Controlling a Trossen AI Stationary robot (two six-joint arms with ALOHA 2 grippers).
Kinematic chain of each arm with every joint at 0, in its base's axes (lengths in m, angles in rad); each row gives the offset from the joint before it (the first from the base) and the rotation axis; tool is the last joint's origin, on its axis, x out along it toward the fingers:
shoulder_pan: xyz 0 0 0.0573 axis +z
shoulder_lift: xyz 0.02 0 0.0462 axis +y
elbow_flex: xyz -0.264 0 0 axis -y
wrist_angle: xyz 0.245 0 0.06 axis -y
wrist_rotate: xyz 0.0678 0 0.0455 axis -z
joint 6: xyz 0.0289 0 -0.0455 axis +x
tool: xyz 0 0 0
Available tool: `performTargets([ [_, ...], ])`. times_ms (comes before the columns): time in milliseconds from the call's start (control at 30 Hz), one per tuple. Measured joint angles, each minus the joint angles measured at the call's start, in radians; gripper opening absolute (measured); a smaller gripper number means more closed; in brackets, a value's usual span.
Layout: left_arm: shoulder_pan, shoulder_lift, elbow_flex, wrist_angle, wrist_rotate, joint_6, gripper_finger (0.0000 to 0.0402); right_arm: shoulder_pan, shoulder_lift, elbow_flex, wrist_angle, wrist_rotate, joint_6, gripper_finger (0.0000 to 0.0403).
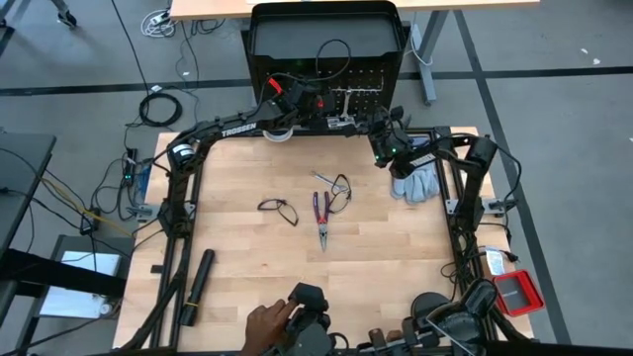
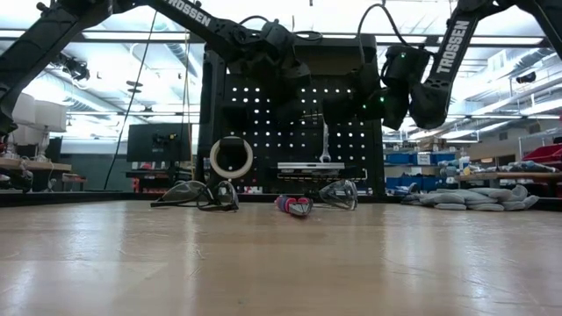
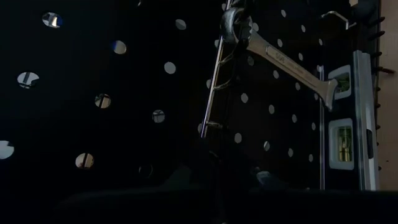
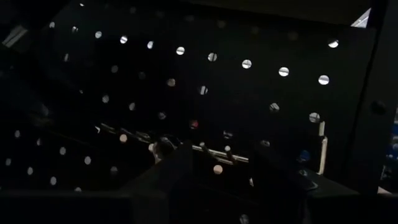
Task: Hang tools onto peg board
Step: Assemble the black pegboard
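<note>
Peg board (image 2: 263,114): upright black perforated panel at the far edge of the bench (image 1: 247,257). Hung or resting on it: small silver wrench (image 3: 280,62), suspended by its ring end from a hook; black strip with white squares (image 3: 342,124) just beside the wrench; white tape ring (image 2: 231,158) low on the panel's left part in the low view. On the bench, unhung: red-and-blue-handled pliers (image 1: 321,216) near centre; one pair of black-framed glasses (image 1: 278,209) to their left in the high view, a second pair (image 1: 339,188) just beside the plier handles. Long black cylinder (image 1: 196,287) lies well apart near the front left edge. Grey cloth (image 1: 415,183) at the right edge. Left gripper (image 2: 285,88): up at the board face, fingers closed, nothing seen between them. Right gripper (image 2: 342,105): also at the board, near the wrench; the pictures do not settle whether its fingers are apart or holding anything. A person's hand (image 1: 267,321) rests at the near edge. Step judged: wrench hanging just completing. Next: an arm must leave the board and descend on the pliers or glasses.
</note>
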Motion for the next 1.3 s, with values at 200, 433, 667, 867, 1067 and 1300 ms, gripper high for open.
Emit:
performTargets([
  [200, 0.000, 0.000, 0.000, -0.005, -0.001, 0.001, 0.0011, -0.010, 0.000, -0.017, 0.023, -0.003, 0.000, 0.0149],
  [433, 0.000, 0.000, 0.000, -0.012, -0.004, 0.001, 0.0011, -0.005, 0.000, -0.020, 0.025, -0.002, -0.012, 0.0125],
  [667, 0.000, 0.000, 0.000, -0.014, -0.004, 0.009, 0.0011, -0.004, 0.000, -0.003, 0.018, 0.001, -0.069, 0.0121],
  [867, 0.000, 0.000, 0.000, -0.024, -0.005, 0.028, 0.0011, 0.020, -0.016, -0.004, -0.141, -0.026, -0.205, 0.0134],
  [1067, 0.000, -0.002, -0.001, -0.023, -0.007, 0.036, 0.0011, 0.088, -0.067, -0.003, -0.164, 0.021, -0.429, 0.0134],
  [1300, 0.000, -0.002, -0.001, -0.024, -0.007, 0.047, 0.0011, 0.132, -0.208, -0.003, -0.349, 0.053, -0.547, 0.0134],
])
